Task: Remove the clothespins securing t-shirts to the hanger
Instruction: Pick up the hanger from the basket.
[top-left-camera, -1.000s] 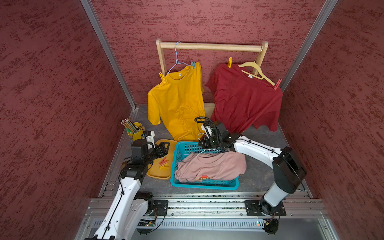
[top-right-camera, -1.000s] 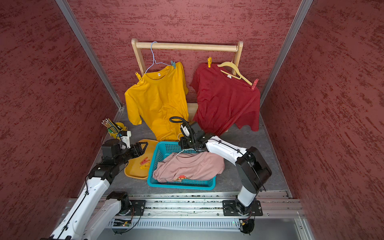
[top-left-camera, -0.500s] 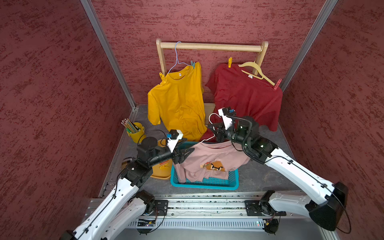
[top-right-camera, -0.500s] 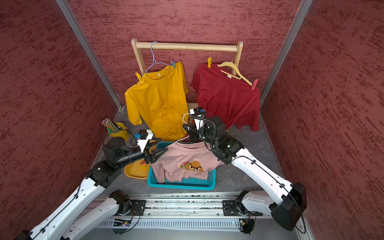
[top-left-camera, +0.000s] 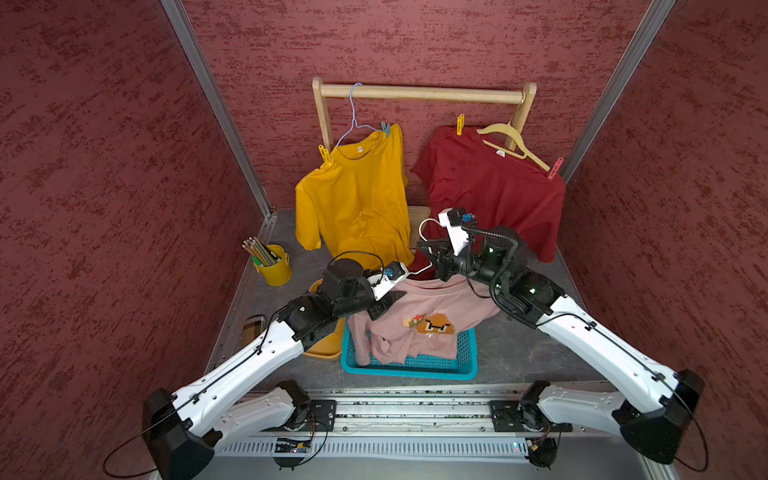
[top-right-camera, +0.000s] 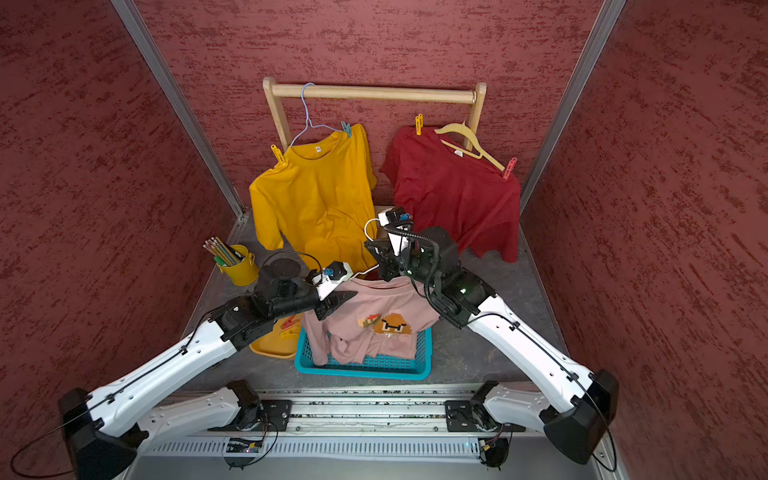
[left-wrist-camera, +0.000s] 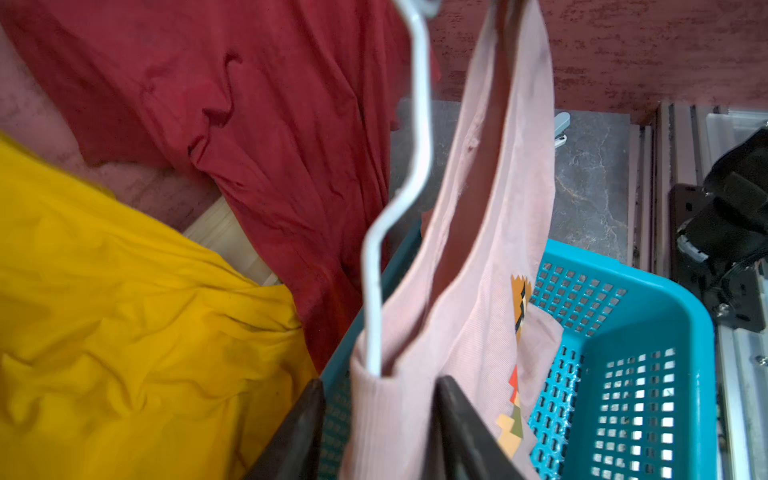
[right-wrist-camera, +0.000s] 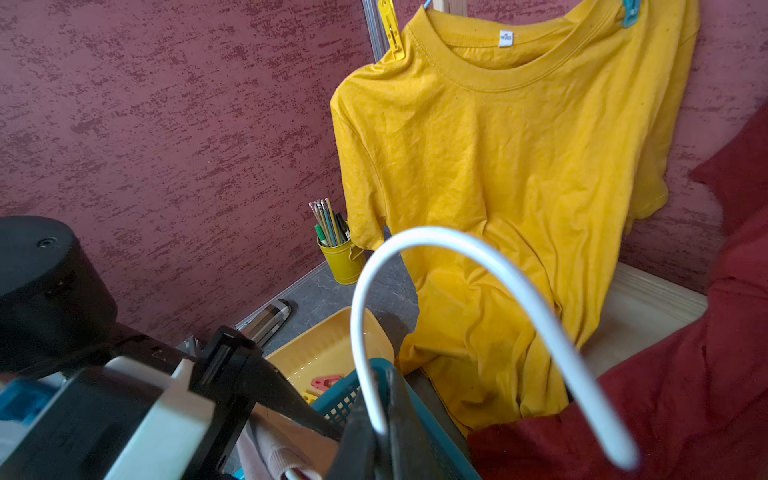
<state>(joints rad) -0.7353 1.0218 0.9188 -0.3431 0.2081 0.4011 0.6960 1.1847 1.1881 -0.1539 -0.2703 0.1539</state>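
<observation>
The pale pink t-shirt (top-left-camera: 432, 320) hangs on a white wire hanger (right-wrist-camera: 457, 241) above the teal basket (top-left-camera: 415, 368), its hem inside. My right gripper (right-wrist-camera: 381, 399) is shut on the hanger's hook. My left gripper (left-wrist-camera: 380, 380) is open, its jaws straddling the pink shoulder with a gap on one side. On the rack, the yellow t-shirt (top-left-camera: 357, 199) carries a yellow clothespin (top-left-camera: 324, 153) and a light blue one (top-left-camera: 386, 129). The red t-shirt (top-left-camera: 490, 195) carries a yellow clothespin (top-left-camera: 460, 124) and a red-pink one (top-left-camera: 555, 168).
A yellow tray (top-right-camera: 270, 347) left of the basket holds loose red and yellow clothespins (top-right-camera: 291, 322). A yellow bucket of pencils (top-left-camera: 274, 270) stands by the left wall. The wooden rack (top-left-camera: 419, 92) stands against the back wall. Red walls close in on both sides.
My right arm has lifted the hanger and the pink t-shirt partly out of the basket. My left arm has swung from the tray to the shirt's shoulder, and its jaws have narrowed.
</observation>
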